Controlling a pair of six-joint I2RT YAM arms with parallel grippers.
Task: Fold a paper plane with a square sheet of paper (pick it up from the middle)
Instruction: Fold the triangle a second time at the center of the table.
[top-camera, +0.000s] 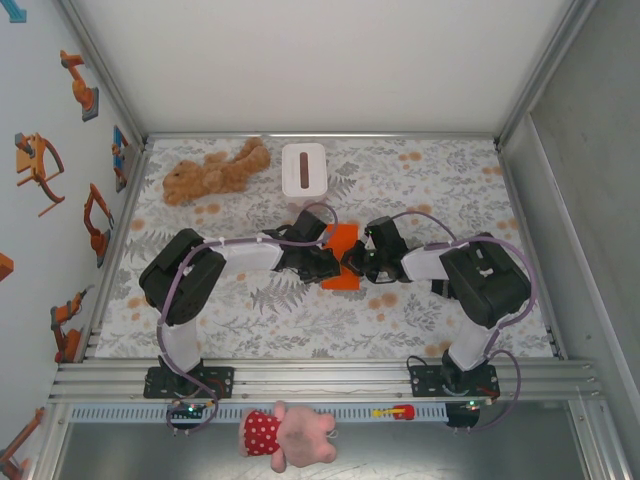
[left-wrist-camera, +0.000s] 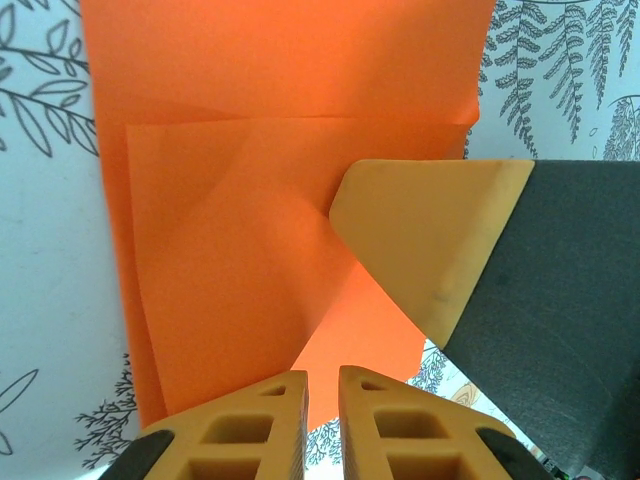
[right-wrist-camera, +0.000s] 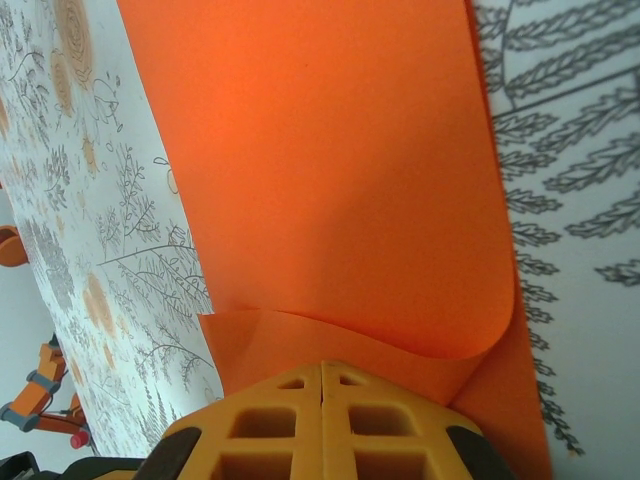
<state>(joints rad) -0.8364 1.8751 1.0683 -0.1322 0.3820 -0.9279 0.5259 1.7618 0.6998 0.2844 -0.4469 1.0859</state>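
Nearest, past the rail (top-camera: 320, 372) at the front edge: a pink plush toy (top-camera: 288, 437), off the desk (top-camera: 300, 325) and no part of the job. Further in, at mid-desk, both arms bent inward to meet over the square sheet of paper (top-camera: 342, 242), flat on the leaf-patterned surface except where lifted. Right claw (right-wrist-camera: 322, 368) clenched tight, no gap between the fingers, with a curled-over flap of the orange sheet running straight into the tips. Apparently nipped there, to judge by a curl too high to stand unaided. Left claw (left-wrist-camera: 322, 388) nearly clenched, only a slit showing between the fingers. A raised flap sloping down to that slit, yet impossible to tell whether pinched or merely close by. Just ahead of it in the left wrist view, one finger (left-wrist-camera: 430, 235) of the right claw lying against the sheet beside a crease line, probably to steady the paper during the fold-over. Judged an early fold: one crease across the sheet, no pointed nose or centre ridge yet. Farthest back: a white tissue box (top-camera: 303, 170) close behind the work, and a brown teddy bear (top-camera: 215, 170) near it.
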